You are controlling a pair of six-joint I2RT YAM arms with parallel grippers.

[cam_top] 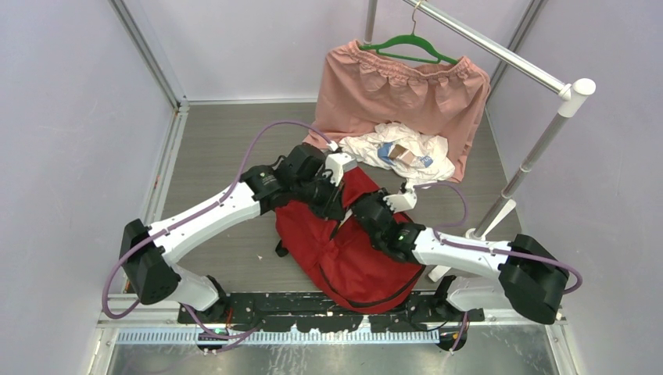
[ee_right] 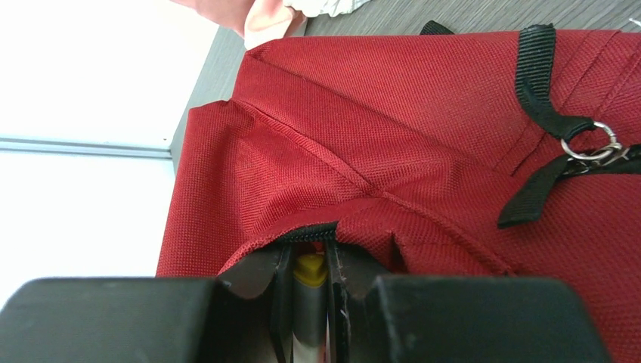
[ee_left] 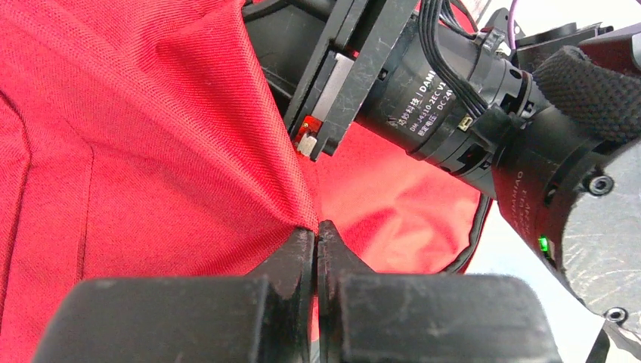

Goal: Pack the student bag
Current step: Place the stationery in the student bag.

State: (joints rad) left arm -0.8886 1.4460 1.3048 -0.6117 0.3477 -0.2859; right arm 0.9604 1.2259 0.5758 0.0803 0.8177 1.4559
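- The student bag lies on the table at the middle of its near edge, between the 2 arm bases, its long axis running from the near edge toward the far one
- The left gripper is closed, pinching a fold of the bag's red fabric and lifting it into a ridge
- The right gripper is clamped on a slim yellow-tipped item, whose tip sits right at the black zipper opening, straight ahead of the fingers
- Judged from this, the coming move is a push straight forward into the opening; the right arm is the one placed for it
- The gap looks narrow, so the puckered lip could catch the tip
- A black strap and metal ring lie well off to the side
- The white cloth and pink garment sit beyond the bag toward the far edge, out of the way
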